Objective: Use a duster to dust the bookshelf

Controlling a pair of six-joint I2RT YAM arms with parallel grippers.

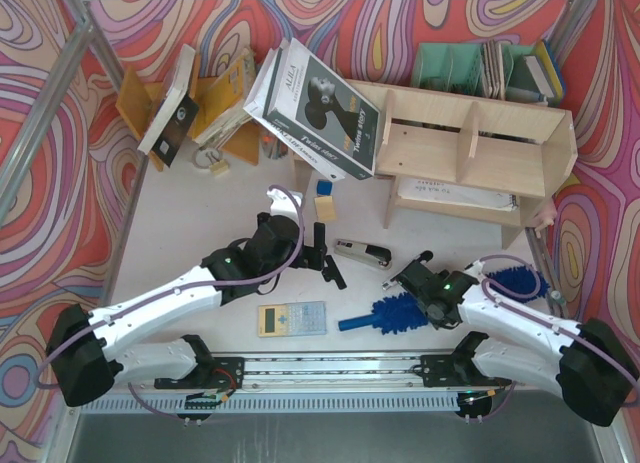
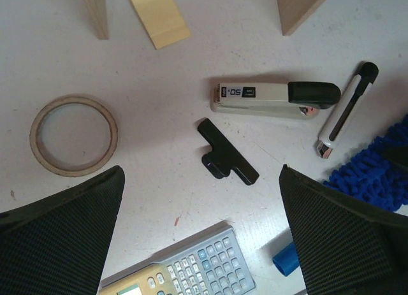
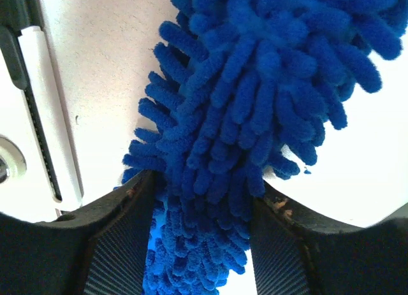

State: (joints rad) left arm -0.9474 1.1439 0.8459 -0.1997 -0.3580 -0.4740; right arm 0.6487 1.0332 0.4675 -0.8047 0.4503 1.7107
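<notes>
Top view, with 2 wrist views.

1. Worktop (image 1: 180, 213): pale surface filling the middle of the frame, walled by swirl-patterned panels.
2. Bookshelf (image 1: 470, 143): pale plywood unit with upright dividers, at the upper right of the top view. A sheaf of papers lies in its lower level.
3. Left arm (image 1: 160, 303) and right arm (image 1: 520, 323): white links reaching up from the bottom corners.
4. Large black-and-white book (image 1: 320, 108): tilted, at upper centre, against the bookshelf's left end.
5. Duster (image 1: 395, 311): bright blue and fluffy, flat on the worktop at lower centre-right, well apart from the bookshelf. Its handle (image 1: 352, 323) points toward the lower left, and its far end shows beyond the right arm.
6. Left tool (image 1: 328, 253): fingers wide apart, holding nothing, above the middle of the worktop.
7. Right tool (image 3: 203, 187): closing on the duster's pile, with 1 finger on each side and the fibres between them.
8. Calculator (image 1: 292, 319): bottom centre, just left of the handle.
9. Stapler (image 1: 362, 250): grey and black, at centre.
10. Tape ring (image 2: 34, 137): left of the left wrist view.
11. Pen (image 2: 347, 107): white and black, beside the stapler and close to the duster's pile.
12. Black clip (image 2: 226, 151): below the stapler, apart from it.
</notes>
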